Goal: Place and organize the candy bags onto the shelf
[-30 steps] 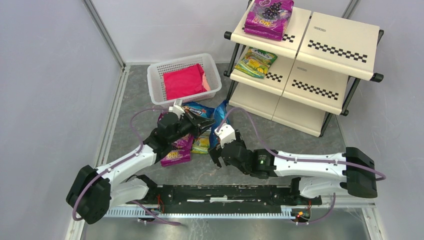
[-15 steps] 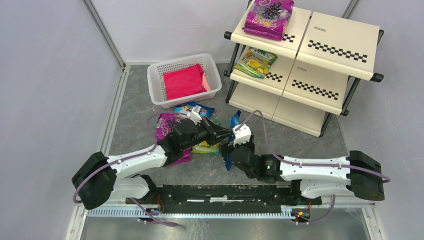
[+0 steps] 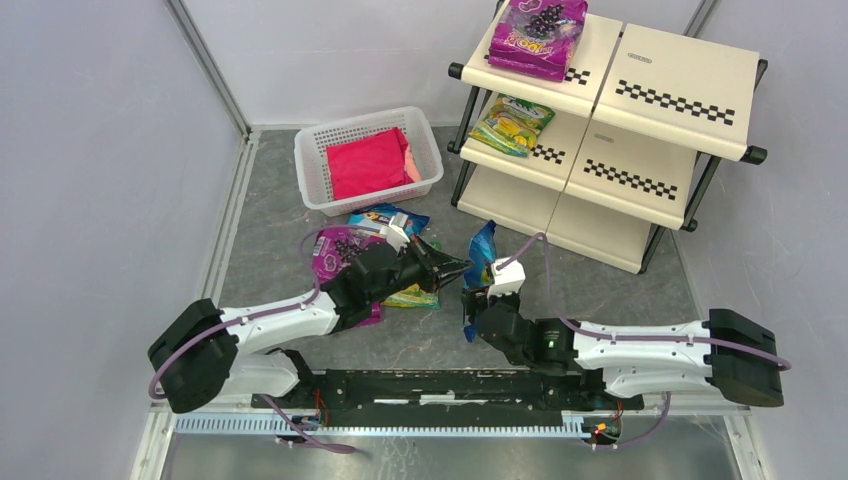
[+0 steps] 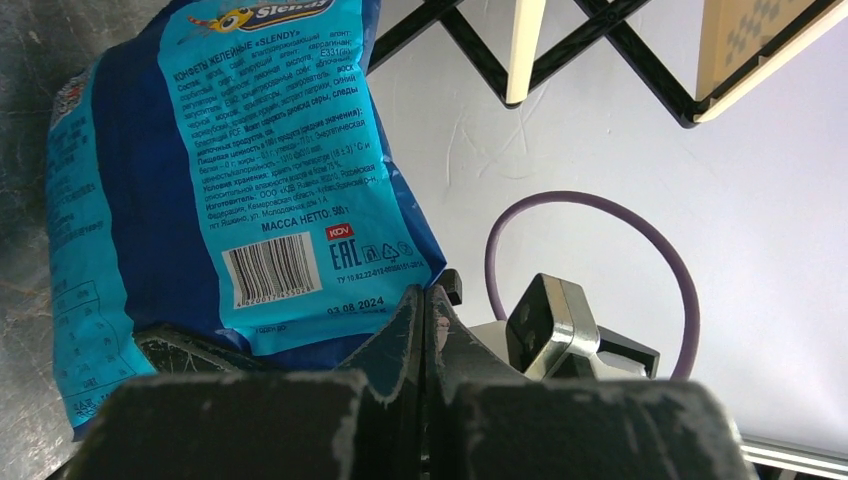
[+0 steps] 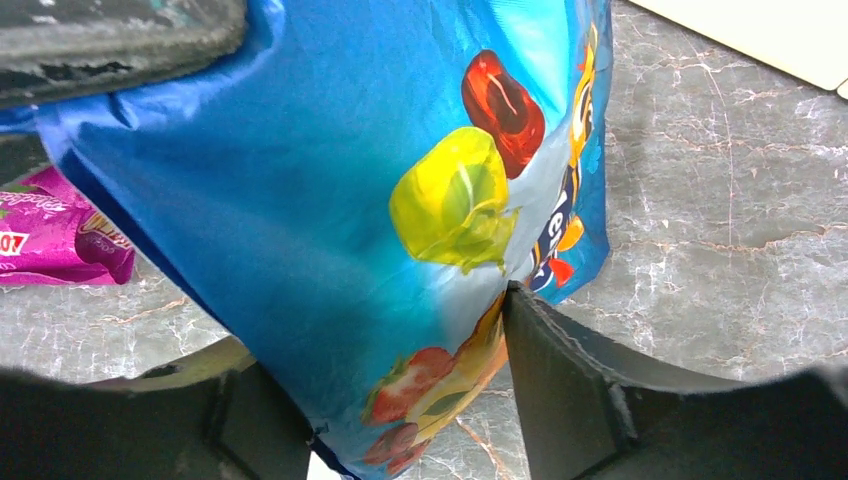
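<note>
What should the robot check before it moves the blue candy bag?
1. Blue bag pinched between the right gripper's jaws: ok.
2. Left gripper jaws shut, holding nothing: not ok, they hold the blue bag's edge.
3. Left gripper apart from the blue bag: not ok, still holding it.
4. Bare space on the shelf: ok, its right side has no bags.
5. Every bag shelved: not ok, a purple bag is not on it.

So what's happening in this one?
The right end effector grips a glossy blue fruit-print candy bag, holding it upright. The left end effector is shut on the edge of that bag. The cream three-tier shelf carries a purple grape-print bag on top and a green-yellow lemon-print bag on the middle tier. Several more bags lie on the grey table.
</note>
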You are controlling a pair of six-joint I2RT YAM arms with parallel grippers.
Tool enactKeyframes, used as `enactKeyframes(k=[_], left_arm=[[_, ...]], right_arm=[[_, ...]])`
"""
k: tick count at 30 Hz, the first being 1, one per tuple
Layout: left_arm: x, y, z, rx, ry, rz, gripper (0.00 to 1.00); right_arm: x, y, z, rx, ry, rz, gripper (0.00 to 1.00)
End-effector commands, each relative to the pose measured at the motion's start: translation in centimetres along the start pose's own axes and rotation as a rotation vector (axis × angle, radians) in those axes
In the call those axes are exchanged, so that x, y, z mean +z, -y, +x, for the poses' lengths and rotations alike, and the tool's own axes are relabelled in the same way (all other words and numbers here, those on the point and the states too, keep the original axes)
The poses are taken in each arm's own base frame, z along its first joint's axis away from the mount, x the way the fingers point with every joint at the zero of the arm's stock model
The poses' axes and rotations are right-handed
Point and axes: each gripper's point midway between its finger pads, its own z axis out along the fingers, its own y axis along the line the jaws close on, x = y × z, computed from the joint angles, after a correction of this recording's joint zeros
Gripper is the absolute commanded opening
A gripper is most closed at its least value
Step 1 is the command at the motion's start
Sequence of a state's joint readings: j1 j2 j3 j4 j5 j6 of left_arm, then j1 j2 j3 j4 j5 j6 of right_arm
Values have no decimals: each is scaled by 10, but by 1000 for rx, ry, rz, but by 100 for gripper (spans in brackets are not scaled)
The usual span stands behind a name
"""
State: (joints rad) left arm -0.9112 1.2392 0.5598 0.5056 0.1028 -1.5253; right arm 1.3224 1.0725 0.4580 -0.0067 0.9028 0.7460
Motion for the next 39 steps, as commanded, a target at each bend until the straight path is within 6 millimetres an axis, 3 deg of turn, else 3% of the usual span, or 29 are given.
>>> enactKeyframes(k=[1, 7, 10, 15, 18, 23, 26, 29, 34, 39], left_arm=[[-15, 90, -3, -52, 13, 287, 2], [-17, 92, -3, -12, 19, 298, 3], [-20, 87, -5, 24, 32, 293, 26], [-21, 74, -15, 264, 76, 143, 68], [-32, 68, -33, 409, 138, 28, 80], [-80, 60, -74, 666, 287, -173, 96], [-114, 57, -97, 791, 388, -301, 98], [-139, 53, -108, 865, 438, -360, 100], [-153, 56, -110, 943, 448, -362, 100], [-162, 56, -115, 1016, 461, -380, 100]], right_arm=[[-1, 5, -20, -5, 70, 24, 64], [-4, -2, -15, -89, 45, -50, 48], [-6, -3, -21, -146, 61, -70, 40], [-9, -4, -32, -263, 109, -120, 32], [-10, 0, -44, -332, 138, -126, 30], [-1, 14, -65, -454, 134, -131, 23], [7, 16, -80, -542, 131, -187, 23], [16, 18, -93, -664, 94, -168, 22], [36, 27, -120, -834, 54, -43, 22], [66, 37, -132, -959, -17, 72, 21]])
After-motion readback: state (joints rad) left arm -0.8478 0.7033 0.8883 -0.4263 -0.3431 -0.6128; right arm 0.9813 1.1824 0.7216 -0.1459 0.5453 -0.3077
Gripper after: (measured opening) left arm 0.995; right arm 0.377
